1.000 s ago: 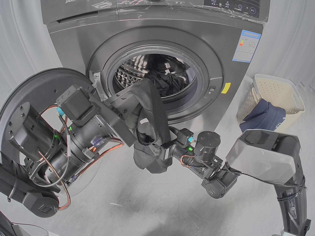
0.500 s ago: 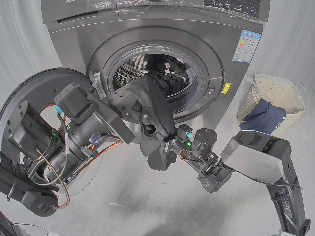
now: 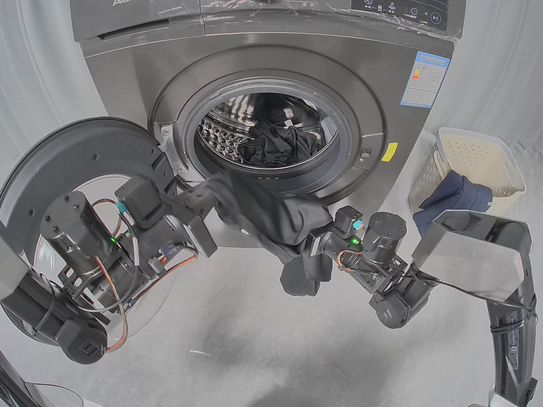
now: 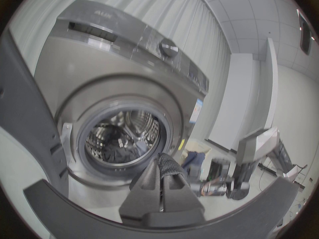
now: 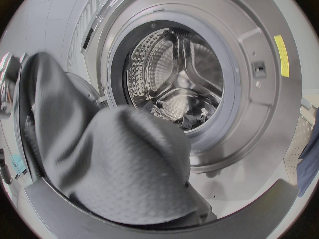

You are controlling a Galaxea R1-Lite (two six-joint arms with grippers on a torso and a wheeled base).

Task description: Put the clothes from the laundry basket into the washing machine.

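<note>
Clamped on black garment (image 3: 271,216) with left gripper (image 4: 161,170), below washing machine (image 3: 141,74) opening; draped over right gripper (image 3: 318,244), grip there unreadable.

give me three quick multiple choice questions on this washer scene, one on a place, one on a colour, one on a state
1. The laundry basket stands:
A) on the floor, right of the washing machine
B) on top of the machine
C) inside the drum

2. The garment hanging over the basket's rim is:
A) red
B) white
C) navy blue

3. The left gripper has its jaws:
A) wide open
B) shut on the black garment
C) shut on nothing

Answers:
1 A: the head view shows it on the floor beside the machine.
2 C: dark blue cloth drapes over its rim.
3 B: the left wrist view shows black fabric pinched between them.
</note>
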